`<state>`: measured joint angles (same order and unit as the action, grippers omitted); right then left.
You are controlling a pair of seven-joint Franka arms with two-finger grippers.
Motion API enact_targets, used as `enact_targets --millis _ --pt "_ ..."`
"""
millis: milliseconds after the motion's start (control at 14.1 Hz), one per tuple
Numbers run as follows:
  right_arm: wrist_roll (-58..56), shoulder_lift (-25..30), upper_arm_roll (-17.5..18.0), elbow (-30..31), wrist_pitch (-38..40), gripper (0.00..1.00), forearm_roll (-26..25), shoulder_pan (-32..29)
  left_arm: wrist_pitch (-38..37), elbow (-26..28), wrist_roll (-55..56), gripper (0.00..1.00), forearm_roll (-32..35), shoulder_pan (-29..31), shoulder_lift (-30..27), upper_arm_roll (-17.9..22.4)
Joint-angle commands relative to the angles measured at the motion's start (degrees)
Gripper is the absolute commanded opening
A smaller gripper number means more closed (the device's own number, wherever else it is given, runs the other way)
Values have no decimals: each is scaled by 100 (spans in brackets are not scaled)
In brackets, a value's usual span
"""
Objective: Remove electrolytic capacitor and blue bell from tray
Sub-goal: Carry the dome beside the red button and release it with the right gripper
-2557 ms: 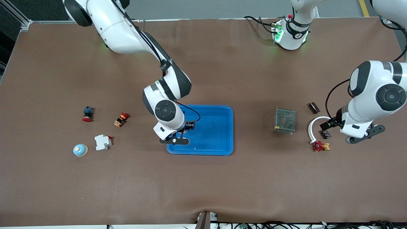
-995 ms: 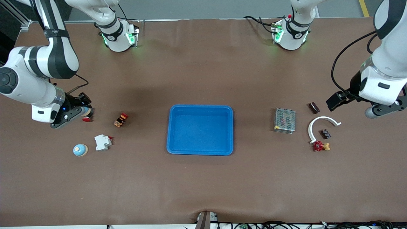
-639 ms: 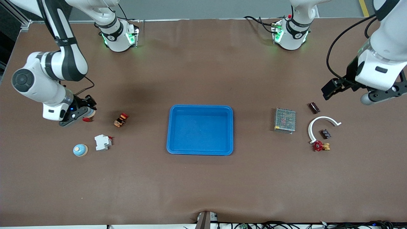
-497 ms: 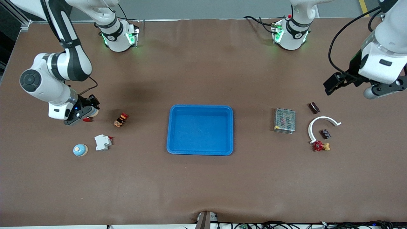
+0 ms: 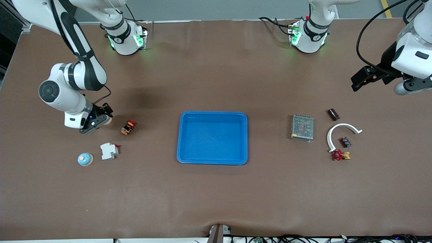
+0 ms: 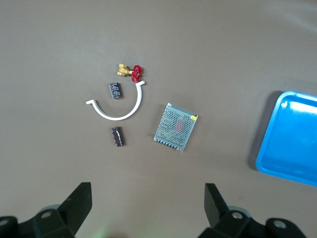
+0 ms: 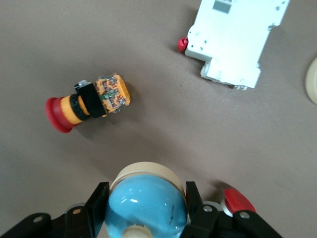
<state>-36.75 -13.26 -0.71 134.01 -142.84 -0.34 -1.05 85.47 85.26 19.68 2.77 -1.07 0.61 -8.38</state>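
Observation:
My right gripper point(image 5: 102, 118) is shut on a light-blue bell with a cream base point(image 7: 147, 203), low over the table beside an orange and red push button point(image 5: 128, 127). The fingers point(image 7: 97, 201) press both sides of the dome. A second blue bell point(image 5: 85, 159) sits on the table nearer the front camera. The capacitor point(image 5: 333, 114), a small dark cylinder, lies at the left arm's end and shows in the left wrist view point(image 6: 117, 137). My left gripper point(image 5: 359, 80) is open and empty in the air, its fingers point(image 6: 79, 208) wide apart, above the table near the capacitor.
A blue tray point(image 5: 212, 113) sits mid-table. By the capacitor lie a metal mesh box point(image 5: 302, 127), a white arc point(image 5: 342, 125), a small black part point(image 5: 345, 141) and a red valve point(image 5: 339, 155). A white breaker point(image 5: 109, 151) lies beside the second bell. A red button cap point(image 7: 237, 201) shows under my right gripper.
My right gripper has moved with the bell away from the tray. My left gripper has moved away from the capacitor toward the arms' bases, still open.

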Motion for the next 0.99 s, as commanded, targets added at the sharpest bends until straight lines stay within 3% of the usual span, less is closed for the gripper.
enact_targets --millis 0,710,852,923 --pt "-52 -176 62 248 -533 40 -54 -45 23 438 -394 100 -119 -244 -394 389" --pt "-43 -581 71 258 -991 40 -54 -18 137 843 -870 100 -110 -201 -738 487" --pt "-43 -599 71 249 -1000 42 -54 -18 154 835 -870 100 -119 -201 -720 487" --pt "-34 -599 80 240 -992 47 -54 -10 154 826 -879 100 -110 -201 -711 487"
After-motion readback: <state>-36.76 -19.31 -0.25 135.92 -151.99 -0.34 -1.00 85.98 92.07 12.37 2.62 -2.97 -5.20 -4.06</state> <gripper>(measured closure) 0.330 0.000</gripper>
